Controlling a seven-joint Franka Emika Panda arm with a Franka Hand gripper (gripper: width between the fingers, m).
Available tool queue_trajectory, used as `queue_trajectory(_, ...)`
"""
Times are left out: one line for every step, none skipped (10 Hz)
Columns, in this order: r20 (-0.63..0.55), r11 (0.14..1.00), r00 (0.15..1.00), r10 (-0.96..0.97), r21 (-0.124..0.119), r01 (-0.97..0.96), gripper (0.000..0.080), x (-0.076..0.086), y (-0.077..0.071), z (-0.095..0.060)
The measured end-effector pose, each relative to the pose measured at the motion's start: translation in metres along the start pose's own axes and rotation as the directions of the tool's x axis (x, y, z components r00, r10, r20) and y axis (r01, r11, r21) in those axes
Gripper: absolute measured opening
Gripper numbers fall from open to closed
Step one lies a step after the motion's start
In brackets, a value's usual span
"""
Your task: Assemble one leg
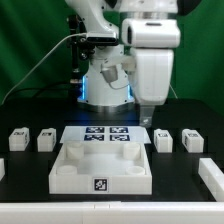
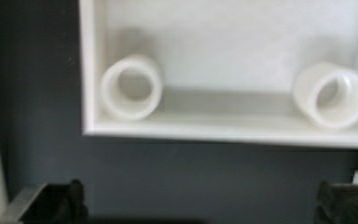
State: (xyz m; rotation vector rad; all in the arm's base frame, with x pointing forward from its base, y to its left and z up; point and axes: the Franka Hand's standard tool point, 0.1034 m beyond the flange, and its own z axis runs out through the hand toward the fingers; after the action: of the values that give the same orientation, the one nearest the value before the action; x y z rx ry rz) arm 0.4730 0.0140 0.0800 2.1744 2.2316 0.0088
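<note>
Leg [image 1: 163,141] on surface [image 1: 30,190], near board [image 1: 70,180], at exterior view's right, untouched. Jaws wide open and empty, hovering near board. Risk of tipping leg if closing off-centre; also of bumping neighbour leg [image 1: 192,138] during descent

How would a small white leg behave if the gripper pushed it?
The leg looks like a stiff block, so it probably will not bend. Its flat faces suggest sliding, not rolling. It sits low, so tipping seems unlikely.

A small white tagged leg [image 1: 164,140] rests on the desk [image 1: 30,185] near the gripper [image 2: 208,203], a second leg [image 1: 190,138] just beyond it.
</note>
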Motion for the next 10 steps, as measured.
queue_trajectory(-0.001, 1.0, 1.0, 0.016, 0.014, -0.016, 0.065, -0.008, -0.01, 0.007)
queue_trajectory(-0.004, 1.0, 1.0, 0.027, 0.016, -0.027, 0.065, -0.012, -0.013, 0.013)
queue_trajectory(-0.009, 0.999, 0.999, 0.037, 0.019, -0.037, 0.065, -0.016, -0.017, 0.022)
queue_trajectory(-0.015, 0.999, 0.999, 0.047, 0.028, -0.046, 0.065, -0.018, -0.02, 0.034)
queue_trajectory(-0.017, 0.998, 0.998, 0.055, 0.043, -0.054, 0.065, -0.021, -0.023, 0.043)
queue_trajectory(-0.019, 0.997, 0.998, 0.063, 0.052, -0.062, 0.065, -0.024, -0.025, 0.048)
queue_trajectory(-0.015, 0.995, 0.996, 0.083, 0.056, -0.082, 0.065, -0.023, -0.025, 0.047)
queue_trajectory(-0.002, 0.993, 0.994, 0.105, 0.05, -0.104, 0.065, -0.019, -0.022, 0.036)
queue_trajectory(0.027, 0.989, 0.99, 0.136, 0.061, -0.138, 0.065, -0.01, -0.019, 0.019)
queue_trajectory(0.03, 0.989, 0.99, 0.134, 0.056, -0.136, 0.065, -0.004, -0.018, 0.016)
